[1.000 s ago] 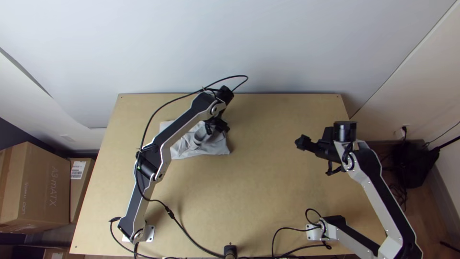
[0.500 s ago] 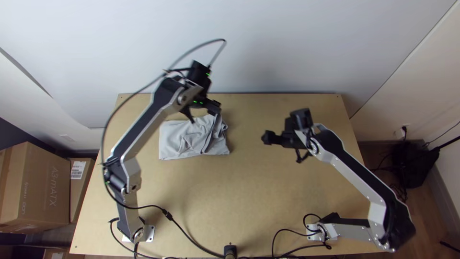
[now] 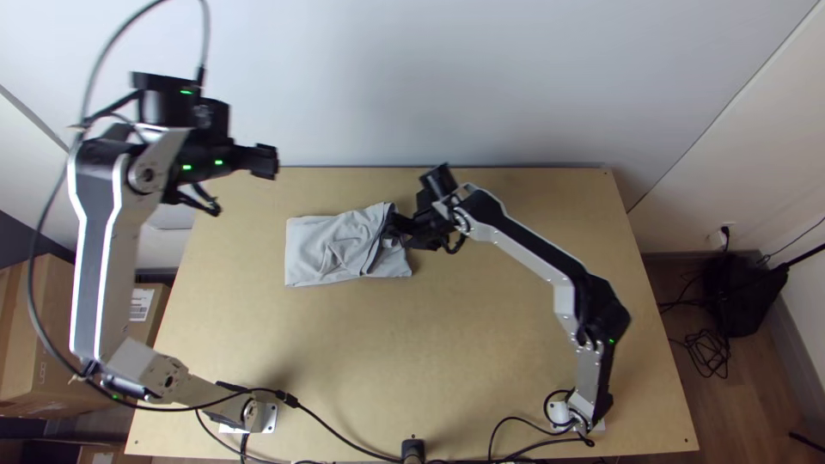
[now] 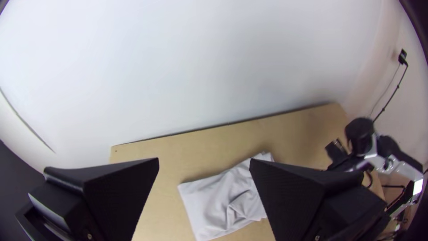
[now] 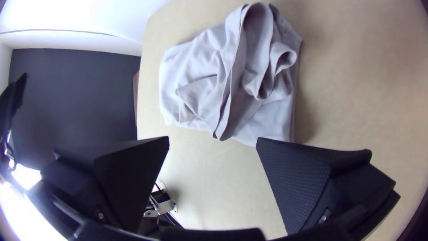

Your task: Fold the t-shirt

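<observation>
T-shirt [image 3: 318, 249] looks partly folded, with left tool [image 4: 203, 161] wide apart and empty at ten o'clock, the bundle at eleven on the counter [image 3: 344, 361], straight-edged towards nine, rumpled towards three (smoothing and tucking remain, I'd judge), beside right tool [image 5: 213, 139], spread wide, gripping nothing.
</observation>
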Controlling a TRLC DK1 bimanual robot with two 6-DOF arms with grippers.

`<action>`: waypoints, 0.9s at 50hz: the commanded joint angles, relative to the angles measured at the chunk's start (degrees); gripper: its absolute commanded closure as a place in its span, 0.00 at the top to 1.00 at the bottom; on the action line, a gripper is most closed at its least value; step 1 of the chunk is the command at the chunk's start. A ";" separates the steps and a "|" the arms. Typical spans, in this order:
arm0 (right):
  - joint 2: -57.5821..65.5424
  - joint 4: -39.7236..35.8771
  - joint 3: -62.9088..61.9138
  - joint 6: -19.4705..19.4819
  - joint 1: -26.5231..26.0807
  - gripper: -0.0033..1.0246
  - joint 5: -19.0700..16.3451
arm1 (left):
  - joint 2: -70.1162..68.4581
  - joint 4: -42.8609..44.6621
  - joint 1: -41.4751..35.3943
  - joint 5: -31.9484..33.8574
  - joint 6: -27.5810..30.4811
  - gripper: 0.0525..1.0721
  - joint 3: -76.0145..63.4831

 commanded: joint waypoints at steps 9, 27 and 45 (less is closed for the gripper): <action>10.68 -4.12 11.12 1.22 3.81 0.87 -0.27 | -8.63 -2.49 15.38 10.05 2.52 0.96 -6.10; 22.11 -11.06 25.09 0.61 4.86 0.87 -0.27 | -14.08 -1.34 28.39 18.67 7.18 0.96 -13.83; 27.21 -11.77 29.58 -0.62 7.41 0.43 0.35 | -14.08 -0.99 32.17 19.37 9.73 0.96 -13.65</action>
